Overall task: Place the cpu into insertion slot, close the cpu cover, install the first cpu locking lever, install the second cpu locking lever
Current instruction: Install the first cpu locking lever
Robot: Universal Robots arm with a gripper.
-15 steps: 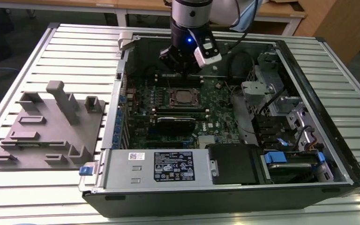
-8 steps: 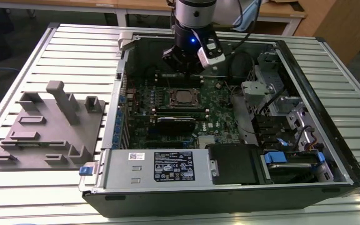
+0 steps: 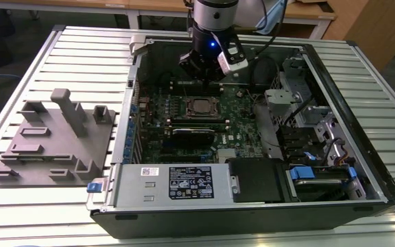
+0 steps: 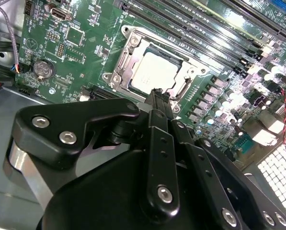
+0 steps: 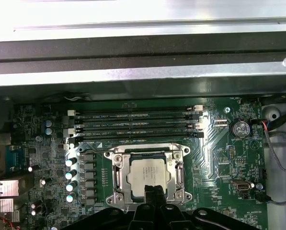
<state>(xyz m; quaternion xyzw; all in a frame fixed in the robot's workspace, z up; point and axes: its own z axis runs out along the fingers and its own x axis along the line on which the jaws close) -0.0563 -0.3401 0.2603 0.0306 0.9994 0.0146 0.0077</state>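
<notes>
— Silver-grey, that cpu (image 5: 150, 173): where does it sit?
— In the insertion slot (image 4: 118, 79) on the green board (image 5: 219, 163), with the cpu cover (image 5: 179, 175) lying flat around it.
— And the jaws?
— Pressed together, gripping nothing. Both wrist views put their tips right at the slot's rim, though I cannot tell whether they touch it. In the exterior view they hang inside the open case (image 3: 252, 226).
</notes>
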